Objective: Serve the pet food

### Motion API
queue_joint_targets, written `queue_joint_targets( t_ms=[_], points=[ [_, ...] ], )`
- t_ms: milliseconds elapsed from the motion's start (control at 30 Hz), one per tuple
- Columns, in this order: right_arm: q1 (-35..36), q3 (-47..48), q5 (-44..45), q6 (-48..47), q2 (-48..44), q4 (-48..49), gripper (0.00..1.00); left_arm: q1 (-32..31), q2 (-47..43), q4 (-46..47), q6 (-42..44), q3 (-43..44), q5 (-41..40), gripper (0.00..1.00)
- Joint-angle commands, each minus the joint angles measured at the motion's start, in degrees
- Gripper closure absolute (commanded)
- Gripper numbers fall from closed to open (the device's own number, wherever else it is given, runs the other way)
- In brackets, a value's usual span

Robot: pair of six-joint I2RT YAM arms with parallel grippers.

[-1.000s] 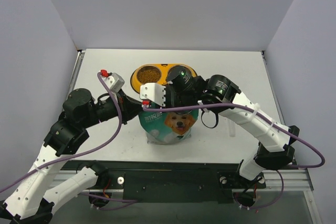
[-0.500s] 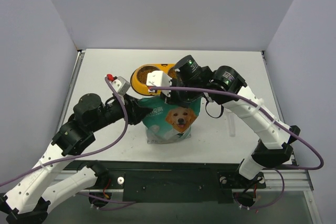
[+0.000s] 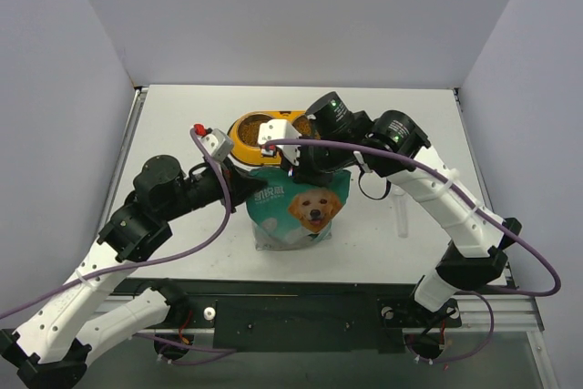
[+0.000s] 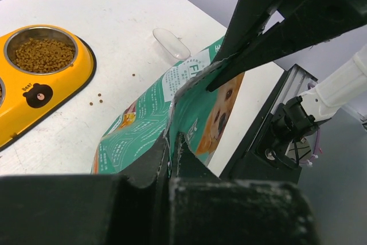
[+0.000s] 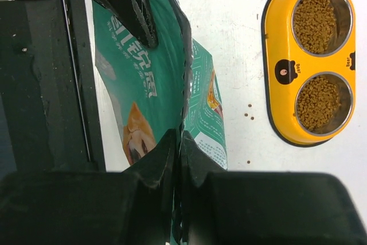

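Note:
The pet food is brown kibble filling both steel bowls (image 5: 314, 21) (image 5: 319, 102) of the yellow feeder (image 5: 277, 44). One bowl shows in the left wrist view (image 4: 43, 54) and both in the top view (image 3: 258, 125). The teal dog-printed bag (image 3: 301, 211) stands upright in front of the feeder. My left gripper (image 3: 248, 190) is shut on the bag's top edge at its left end (image 4: 171, 147). My right gripper (image 3: 308, 168) is shut on the same top edge further right (image 5: 179, 142). The right wrist hides part of the feeder's right bowl from the top camera.
A few loose pellets (image 5: 250, 113) lie on the white table between bag and feeder, and they also show in the left wrist view (image 4: 97, 98). A clear plastic scoop (image 3: 402, 216) lies right of the bag. The black frame edge (image 3: 301, 293) runs just in front.
The left arm has shifted slightly right. The right wrist has moved back toward the feeder. The bag now shows more of its front and sits slightly further right.

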Motion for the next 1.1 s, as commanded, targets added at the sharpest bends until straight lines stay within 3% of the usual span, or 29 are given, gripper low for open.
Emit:
queue_joint_targets(
  t_ms=[0,33,167,333,433,467,500,800,900,1067],
  points=[
    [1.6,1.43,4.19,0.97,0.04,-1.45,0.95,2.46,-0.64,3.77,-0.11,3.33,3.13,1.0],
    [2.92,1.17,6.04,1.06,0.47,-0.67,0.81,3.25,-0.64,4.13,-0.29,3.59,4.97,1.0],
    [5.83,1.43,8.25,0.62,1.79,1.35,0.61,4.75,-0.47,5.71,-1.7,3.68,7.71,1.0],
    [7.06,-0.94,8.96,0.88,2.58,6.97,0.55,5.19,-1.35,9.83,-4.06,1.58,9.11,1.0],
    [6.98,-0.6,10.63,2.11,3.46,10.32,0.66,5.19,-2.22,11.33,-5.3,0.7,10.52,1.0],
    [6.97,0.1,10.8,2.64,3.55,10.59,0.88,5.28,-2.57,11.34,-5.3,0.35,10.44,1.0],
    [6.62,0.11,12.28,2.73,3.38,10.59,1.0,5.19,-2.84,11.08,-5.21,0.17,10.26,1.0],
    [-0.05,-10.96,29.6,-0.78,-7.95,8.31,1.0,5.98,-5.21,5.8,-3.19,-0.1,0.88,1.0],
    [-1.99,-15.34,29.53,-2.54,-10.85,8.04,1.0,5.98,-6.27,4.92,-2.23,-0.54,-3.18,1.0],
    [-5.5,-18.35,28.48,-2.81,-14.46,9.18,1.0,6.07,-5.3,2.81,-0.73,0.87,-2.49,1.0]
  ],
)
